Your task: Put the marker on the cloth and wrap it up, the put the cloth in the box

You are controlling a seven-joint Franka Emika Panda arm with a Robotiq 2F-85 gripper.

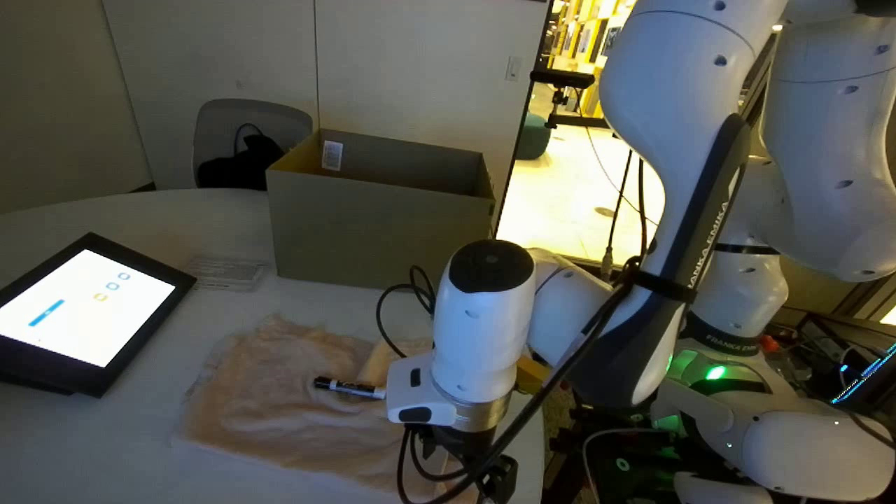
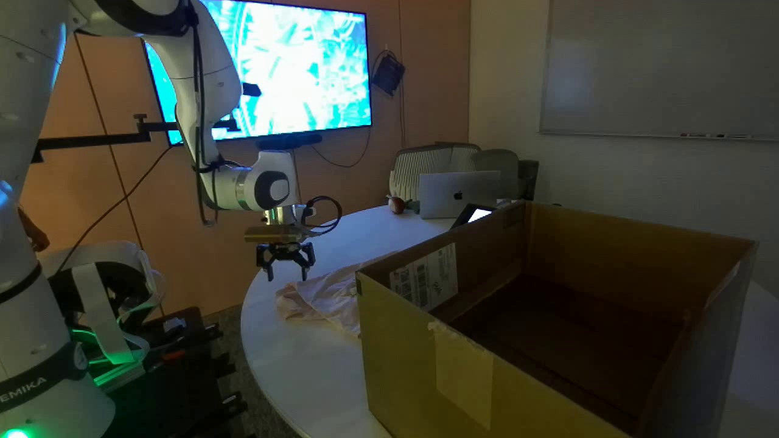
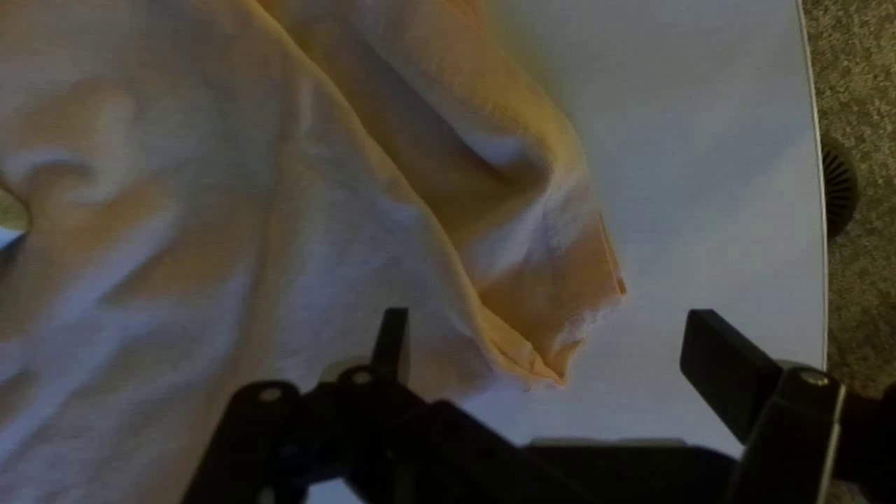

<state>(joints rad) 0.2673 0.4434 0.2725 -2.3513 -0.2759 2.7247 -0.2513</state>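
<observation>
Pointing its black end left, the marker [image 1: 348, 388] lies on the cloth [image 1: 297, 430], long axis nearly horizontal; white table [image 1: 105, 448] beneath; wall screen [image 2: 298, 67] upper left; gripper [image 2: 287, 275] spread wide, empty.

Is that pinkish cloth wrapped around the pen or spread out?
Mostly spread out, though wrinkled: in an exterior view the marker lies uncovered on the cloth.

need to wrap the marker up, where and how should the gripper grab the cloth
Probably grip the cloth by its folded corner, coming straight down: in the wrist view the loose fold there shows between the jaws of the open gripper, likely with slack to pinch, and the marker lies away from it.
</observation>
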